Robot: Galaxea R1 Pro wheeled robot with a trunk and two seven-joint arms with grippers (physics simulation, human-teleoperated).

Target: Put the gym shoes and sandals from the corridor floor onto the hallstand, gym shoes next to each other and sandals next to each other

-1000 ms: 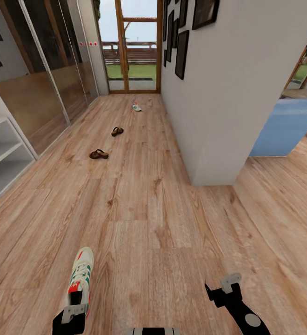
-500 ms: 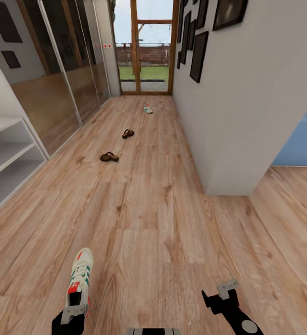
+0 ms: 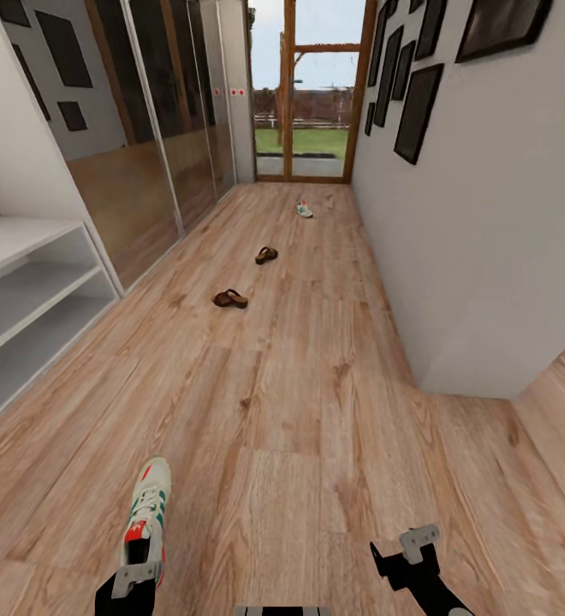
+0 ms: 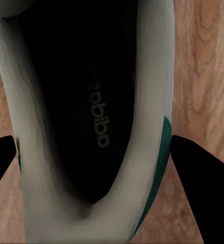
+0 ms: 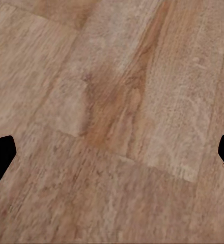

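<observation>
My left gripper (image 3: 139,558) is shut on the heel of a cream gym shoe (image 3: 148,505) with green stripes, its toe pointing away from me. In the left wrist view the shoe's dark insole (image 4: 86,101) lies between the two fingertips. The other gym shoe (image 3: 304,210) lies far down the corridor floor (image 3: 300,411). Two brown sandals (image 3: 230,299) (image 3: 266,255) lie apart on the floor in between. The pale grey hallstand (image 3: 26,291) stands at the left. My right gripper (image 3: 408,547) is open over bare planks (image 5: 112,132).
A white wall (image 3: 488,257) with dark picture frames ends in a corner at the right. Glossy sliding wardrobe doors (image 3: 154,154) run along the left, past the hallstand. A glazed door (image 3: 304,94) closes the corridor's far end.
The whole picture has shifted right, so the camera has turned left: more of the hallstand shows and the blue area at the right is nearly gone. The shoe stays in my left gripper.
</observation>
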